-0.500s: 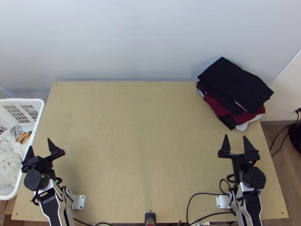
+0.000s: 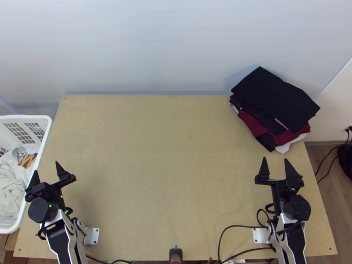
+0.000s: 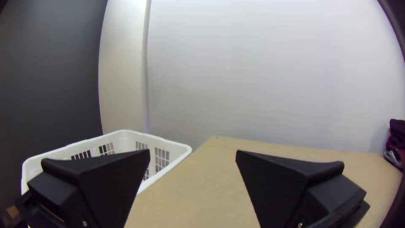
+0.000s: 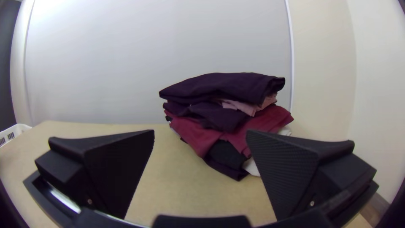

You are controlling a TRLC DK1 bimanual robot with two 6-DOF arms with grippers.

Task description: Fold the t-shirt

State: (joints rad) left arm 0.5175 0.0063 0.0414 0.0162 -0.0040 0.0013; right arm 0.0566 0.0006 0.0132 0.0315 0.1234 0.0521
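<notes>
Nothing visibly shifts between the earlier top view and this one: both arms keep the same pose, and the cloth lies just as it did. The left gripper, with its two wide flat black fingers [image 2: 47, 167], stands open at the lower left of the frame, holding nothing, beside the white plastic laundry basket with slotted walls [image 2: 26, 116]. The right gripper, of the same black build [image 2: 275, 159], is likewise parted and without cloth at the lower right, over the light wooden table [image 2: 163, 154]. Which garment is the t-shirt I cannot tell. A large black folded garment [image 2: 275, 97] lies on top of a slightly skewed stack at the upper right, with burgundy cloth [image 2: 253, 124] under it; pale bunched clothes [image 2: 11, 189] lie in the basket at the left edge. For the task, this stillness suggests a pause, either with a fold completed and stacked or before a new one begins; the pictures do not settle which. If a shirt is still to be folded, the likely next move is the left arm lifting one from the basket, where the tangled cloth could bring up two pieces together.
</notes>
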